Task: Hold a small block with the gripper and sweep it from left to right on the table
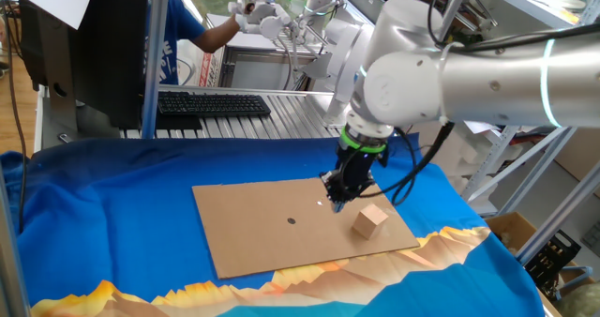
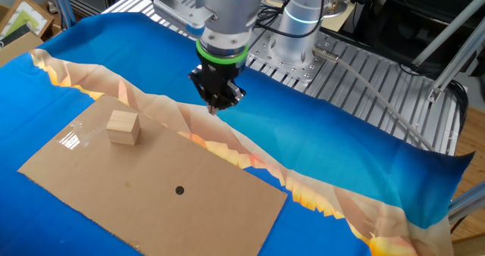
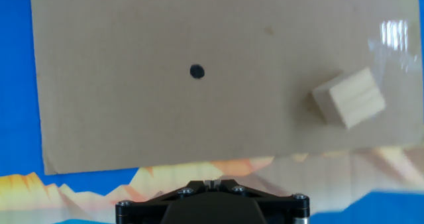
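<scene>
Right now the tool (image 1: pixel 337 197) hangs empty, fingers seemingly pinched together, above the cardboard sheet's (image 1: pixel 272 223) edge, while the small block (image 1: pixel 370 220) sits apart toward the desk's (image 1: pixel 112 195) orange-printed edge.

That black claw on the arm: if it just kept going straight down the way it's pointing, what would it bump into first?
Probably the cardboard sheet near its edge, or the blue cloth beside it; depth is unclear. The gripper points down at bare surface, and the small block sits off to the side.
</scene>
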Motion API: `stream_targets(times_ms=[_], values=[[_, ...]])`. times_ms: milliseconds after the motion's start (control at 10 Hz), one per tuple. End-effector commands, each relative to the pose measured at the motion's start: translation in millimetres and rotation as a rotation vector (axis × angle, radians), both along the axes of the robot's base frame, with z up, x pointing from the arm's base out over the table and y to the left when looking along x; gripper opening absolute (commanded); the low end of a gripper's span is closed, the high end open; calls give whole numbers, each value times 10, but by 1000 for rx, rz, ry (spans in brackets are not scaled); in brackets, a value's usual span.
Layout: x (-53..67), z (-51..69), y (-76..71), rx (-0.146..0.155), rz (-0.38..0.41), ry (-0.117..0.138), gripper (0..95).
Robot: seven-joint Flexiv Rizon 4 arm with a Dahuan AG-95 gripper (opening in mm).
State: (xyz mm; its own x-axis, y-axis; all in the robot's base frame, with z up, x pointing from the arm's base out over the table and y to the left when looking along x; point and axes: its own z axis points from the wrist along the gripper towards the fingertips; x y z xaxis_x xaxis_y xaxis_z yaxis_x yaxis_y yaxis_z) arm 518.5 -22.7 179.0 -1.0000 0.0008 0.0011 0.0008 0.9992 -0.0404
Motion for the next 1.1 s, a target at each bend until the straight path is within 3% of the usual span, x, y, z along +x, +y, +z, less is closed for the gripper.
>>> stream_targets(times_ms=[100,300,500,1000,1100], values=[[54,-51,-159,8,41,-32,0],[81,-112,-404,20,87,-48,0],[174,-82,-595,16,126,-37,0],[245,-20,-762,14,131,-35,0],[284,19,-862,12,155,-30,0]])
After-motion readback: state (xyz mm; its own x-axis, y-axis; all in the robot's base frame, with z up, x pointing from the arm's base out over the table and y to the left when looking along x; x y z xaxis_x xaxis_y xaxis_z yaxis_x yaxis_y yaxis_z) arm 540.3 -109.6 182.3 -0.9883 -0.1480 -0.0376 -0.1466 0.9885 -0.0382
